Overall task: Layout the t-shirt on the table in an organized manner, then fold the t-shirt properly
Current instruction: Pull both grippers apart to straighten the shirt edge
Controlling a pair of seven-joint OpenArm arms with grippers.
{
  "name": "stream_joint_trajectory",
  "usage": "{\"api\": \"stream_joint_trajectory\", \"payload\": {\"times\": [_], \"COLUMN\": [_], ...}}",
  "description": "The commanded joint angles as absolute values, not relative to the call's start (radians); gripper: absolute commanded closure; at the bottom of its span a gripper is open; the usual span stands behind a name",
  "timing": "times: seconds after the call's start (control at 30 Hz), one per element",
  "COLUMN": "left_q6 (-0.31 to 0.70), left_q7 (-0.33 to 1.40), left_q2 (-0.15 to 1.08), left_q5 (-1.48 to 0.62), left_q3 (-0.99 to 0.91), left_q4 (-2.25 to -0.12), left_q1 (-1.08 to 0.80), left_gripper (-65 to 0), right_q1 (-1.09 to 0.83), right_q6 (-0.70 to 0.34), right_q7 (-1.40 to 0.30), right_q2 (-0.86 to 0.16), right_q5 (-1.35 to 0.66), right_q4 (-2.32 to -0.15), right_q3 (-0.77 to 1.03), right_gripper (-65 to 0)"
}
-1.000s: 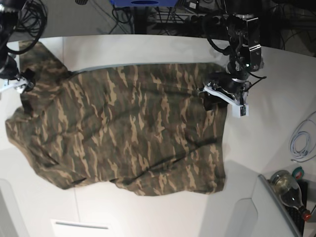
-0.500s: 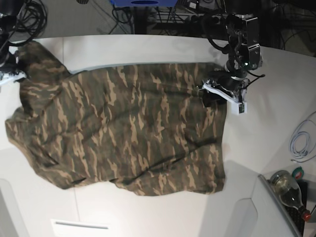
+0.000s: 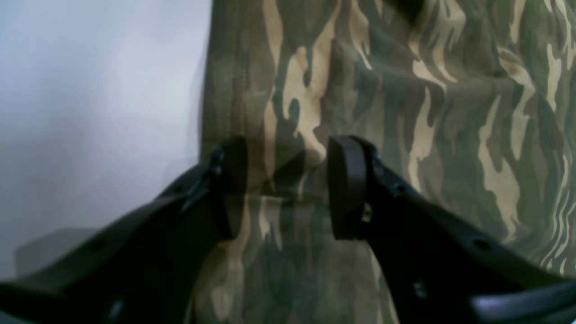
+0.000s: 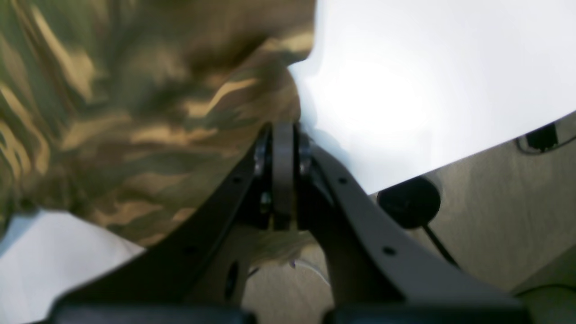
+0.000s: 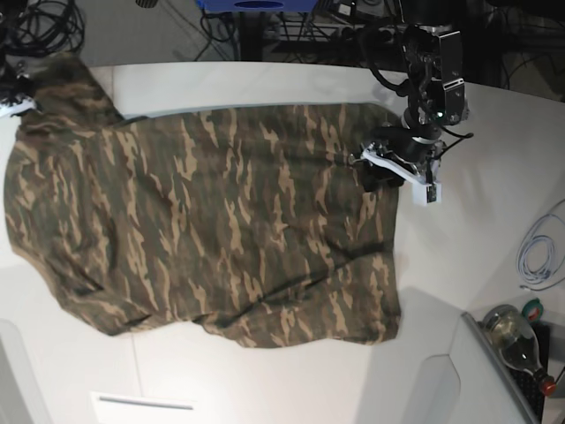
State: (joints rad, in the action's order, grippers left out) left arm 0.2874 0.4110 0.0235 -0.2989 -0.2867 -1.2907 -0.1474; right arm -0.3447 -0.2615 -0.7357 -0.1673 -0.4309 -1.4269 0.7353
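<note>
The camouflage t-shirt [image 5: 221, 221] lies spread across the white table [image 5: 265, 88], its top edge drawn nearly straight. At the shirt's upper right corner my left gripper [image 5: 388, 168] sits on the cloth. In the left wrist view its fingers [image 3: 346, 184] stand partly apart with the t-shirt [image 3: 405, 90] beneath them and nothing pinched between them. My right gripper [image 5: 16, 95] is at the far upper left, at the base view's edge. The right wrist view shows that gripper [image 4: 284, 135] shut tight on the edge of the t-shirt [image 4: 135, 112], close to the table [image 4: 405, 90] rim.
A coiled white cable [image 5: 540, 252] lies at the table's right edge, with a glass bottle [image 5: 516, 340] below it. Dark cables and a blue object [image 5: 256, 7] sit behind the table. Past the rim, a black round object [image 4: 408, 202] rests on the floor.
The right gripper closed on the shirt's upper left corner and pulled it up and left, stretching the shirt flatter. The left gripper held its place at the upper right corner.
</note>
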Motion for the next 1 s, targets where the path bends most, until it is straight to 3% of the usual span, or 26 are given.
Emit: {"api": "stream_joint_trajectory", "payload": {"times": [0.0, 0.1, 0.27, 0.37, 0.63, 0.8, 0.97], "left_q6": [0.294, 0.294, 0.294, 0.294, 0.305, 0.478, 0.549], "left_q7": [0.392, 0.392, 0.392, 0.394, 0.503, 0.372, 0.254], "left_q2": [0.028, 0.028, 0.028, 0.028, 0.076, 0.145, 0.145], "left_q5": [-0.311, -0.311, -0.312, -0.314, -0.447, -0.519, -0.524], "left_q3": [-0.288, -0.288, -0.288, -0.288, -0.298, -0.300, -0.300], "left_q4": [-1.313, -1.313, -1.314, -1.351, -1.690, -1.656, -1.520], "left_q1": [-0.139, -0.139, -0.139, -0.150, -0.357, -0.516, -0.564], "left_gripper": [-28.1, -28.1, -28.1, -28.1, -28.1, -29.1, -29.1], "right_q1": [-0.357, -0.360, -0.367, -0.369, -0.367, -0.367, -0.364], "right_q6": [-0.260, -0.262, -0.262, -0.262, -0.262, -0.262, -0.262], "right_q7": [-0.733, -0.733, -0.763, -0.789, -0.783, -0.783, -0.783], "right_q2": [-0.182, -0.182, -0.179, -0.173, -0.137, -0.136, -0.136], "right_q5": [-0.429, -0.429, -0.429, -0.432, -0.429, -0.430, -0.430], "right_q4": [-1.442, -1.446, -1.506, -1.555, -1.601, -1.600, -1.600], "right_q3": [0.748, 0.748, 0.748, 0.748, 0.748, 0.748, 0.748], "right_gripper": [-0.3, -5.3, -20.1, -25.8, -25.7, -25.7, -26.4]}}
